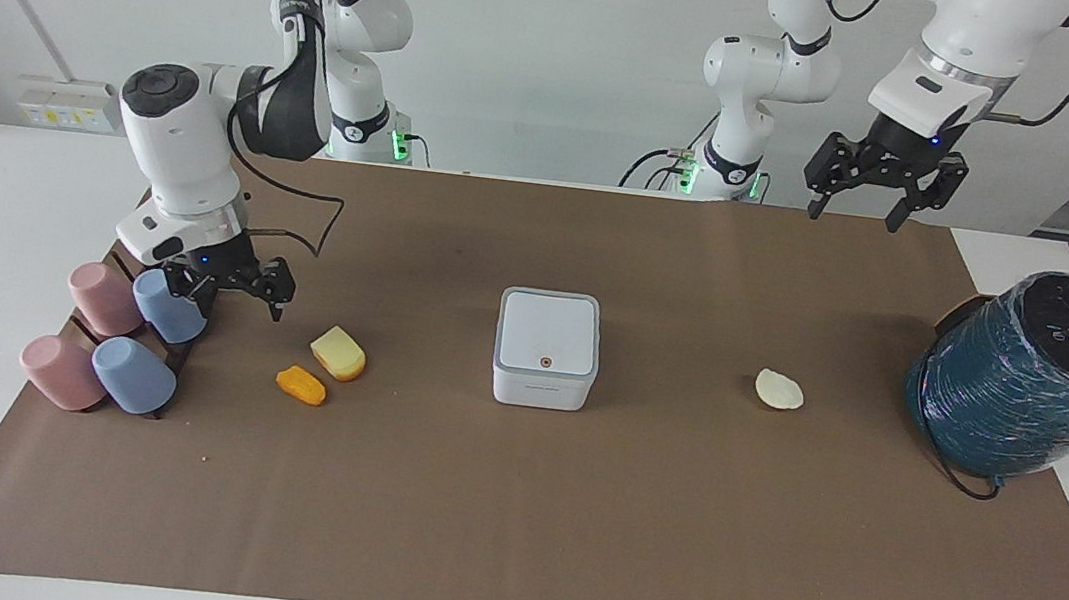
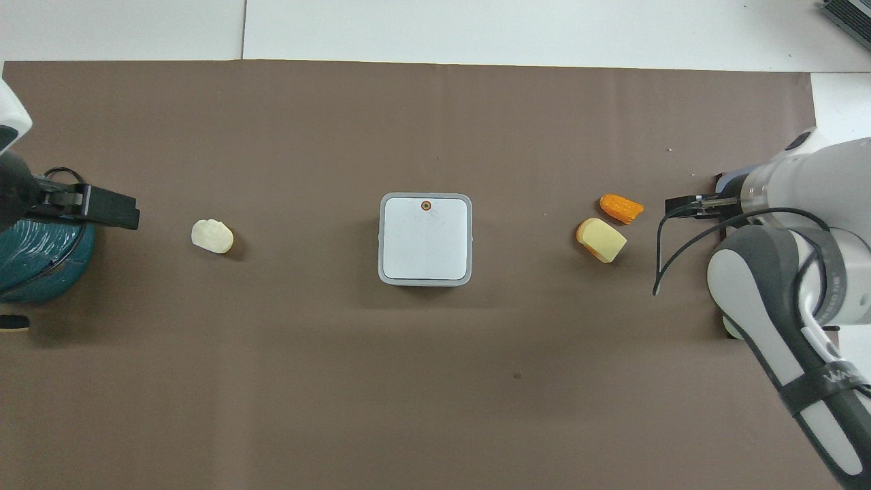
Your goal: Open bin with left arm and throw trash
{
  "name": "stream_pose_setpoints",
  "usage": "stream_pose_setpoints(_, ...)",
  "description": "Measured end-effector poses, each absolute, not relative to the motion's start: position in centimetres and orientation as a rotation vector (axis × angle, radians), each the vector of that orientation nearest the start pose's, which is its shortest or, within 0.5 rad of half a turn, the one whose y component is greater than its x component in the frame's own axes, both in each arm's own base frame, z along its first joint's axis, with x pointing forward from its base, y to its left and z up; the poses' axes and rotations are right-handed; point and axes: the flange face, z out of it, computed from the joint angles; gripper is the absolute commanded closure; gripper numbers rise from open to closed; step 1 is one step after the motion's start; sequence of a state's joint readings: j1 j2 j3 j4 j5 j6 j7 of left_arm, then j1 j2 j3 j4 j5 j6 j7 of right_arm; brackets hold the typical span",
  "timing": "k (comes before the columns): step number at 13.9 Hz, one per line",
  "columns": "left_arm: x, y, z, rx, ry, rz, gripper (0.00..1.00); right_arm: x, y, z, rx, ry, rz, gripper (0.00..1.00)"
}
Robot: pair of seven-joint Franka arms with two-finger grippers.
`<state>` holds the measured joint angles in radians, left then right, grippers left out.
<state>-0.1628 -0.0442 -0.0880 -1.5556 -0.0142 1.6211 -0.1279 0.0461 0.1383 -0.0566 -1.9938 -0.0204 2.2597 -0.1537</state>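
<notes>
Three soft scraps lie beside the shut white square bin (image 1: 547, 347); right gripper (image 1: 231, 293) low beside pastel cups (image 1: 133, 335), left gripper (image 1: 876, 190) raised, both jaws spread

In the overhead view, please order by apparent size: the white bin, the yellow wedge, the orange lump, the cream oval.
1. White bin, clearly the largest.
2. Yellow wedge.
3. Cream oval and orange lump look much alike; I would not rank them.
</notes>
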Motion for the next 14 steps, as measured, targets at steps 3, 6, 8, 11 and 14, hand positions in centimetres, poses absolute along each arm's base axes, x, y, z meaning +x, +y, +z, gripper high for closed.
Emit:
stream_pose_setpoints(3, 51.9, -19.6, 61.4, -3.181, 0.202, -0.254, 0.82, 60.4, -0.3, 37.4, -3.143, -0.49, -0.195, 0.0)
stream_pose_setpoints(6, 51.7, -24.7, 57.7, -3.21, 0.21, -0.322, 1.0, 61.1, -0.1, 35.1, -3.12, -0.635, -0.203, 0.0)
stream_pose_setpoints(8, 52.0, -28.9, 55.2, -3.238, 0.236, -0.386, 1.0, 61.5, 0.4, 33.9, -3.075, -0.718, -0.238, 0.0)
stream_pose_setpoints(11, 52.9, -34.6, 50.3, -3.279, 0.29, -0.482, 1.0, 61.8, 0.6, 31.8, -2.993, -0.791, -0.252, 0.0)
stream_pose_setpoints(14, 53.9, -37.2, 46.9, -3.303, 0.318, -0.554, 1.0, 62.0, 0.5, 30.0, -2.967, -0.849, -0.25, 0.0)
